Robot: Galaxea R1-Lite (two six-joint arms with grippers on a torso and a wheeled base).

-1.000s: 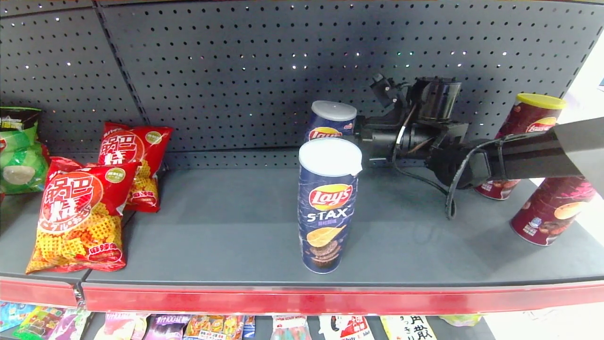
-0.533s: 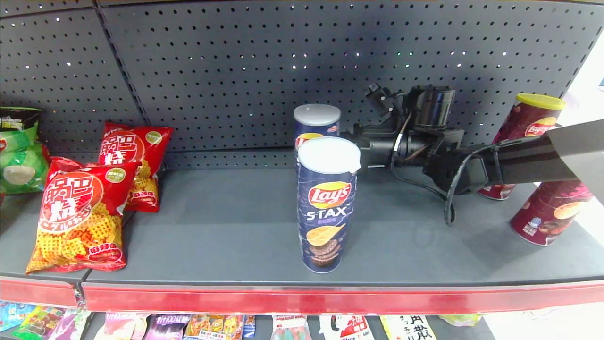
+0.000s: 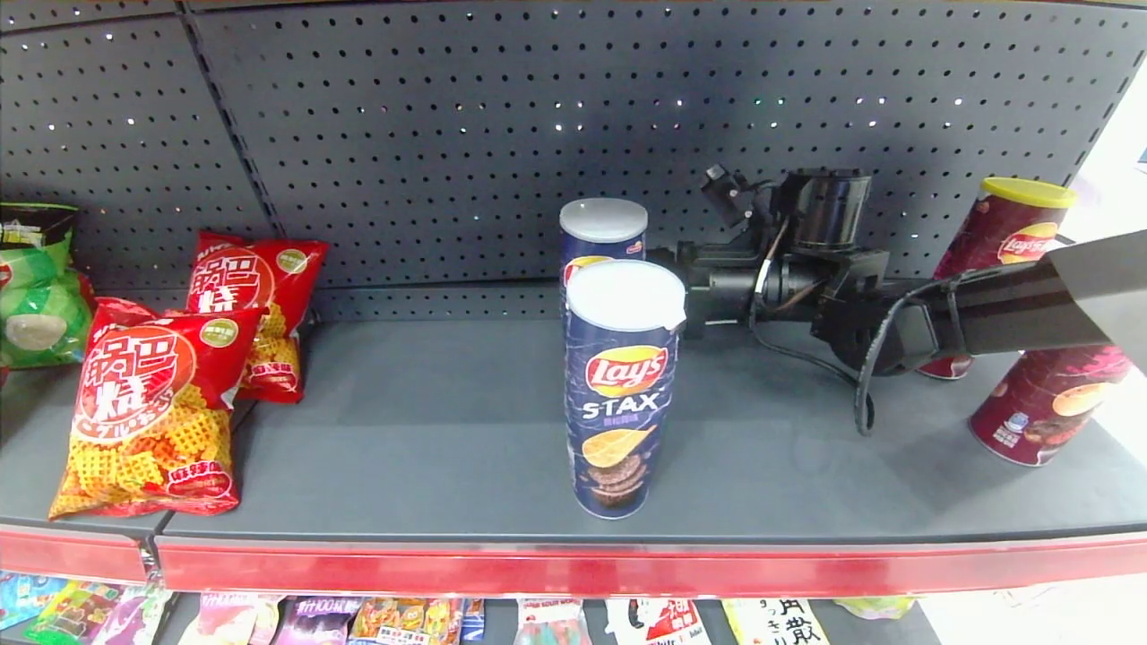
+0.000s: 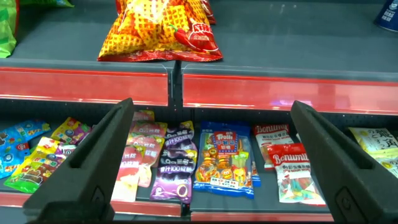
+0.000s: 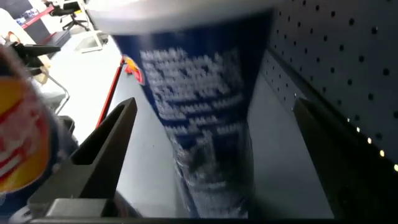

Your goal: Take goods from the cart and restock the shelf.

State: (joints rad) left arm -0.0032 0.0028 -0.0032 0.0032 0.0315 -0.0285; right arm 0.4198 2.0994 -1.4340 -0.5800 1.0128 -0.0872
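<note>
The rear blue can (image 3: 602,235) is standing upright on the shelf (image 3: 430,430), directly behind the front blue can (image 3: 621,394) and close to the pegboard back (image 3: 430,134). The right gripper (image 5: 214,109) is sitting around the rear can: its 2 fingers are spread wide, 1 on each side, with a gap showing on both sides, so it is clamping nothing.

Both cans are wearing dark blue wrappers with a red-and-yellow oval logo. The front blue can is also showing white lettering and a picture of crisps under a white lid, while the rear can is carrying a pale grey lid. In the right wrist view its small print is too blurred to read.

The right arm (image 3: 986,305) is stretching in roughly level from the right of the front blue can, passing in front of 2 red cans (image 3: 1008,233), with a cable looping under the wrist.

The left gripper (image 4: 211,112) is hanging lower than the front blue can, facing a tier of sweet packets (image 4: 224,155), its fingers wide apart and empty.
</note>
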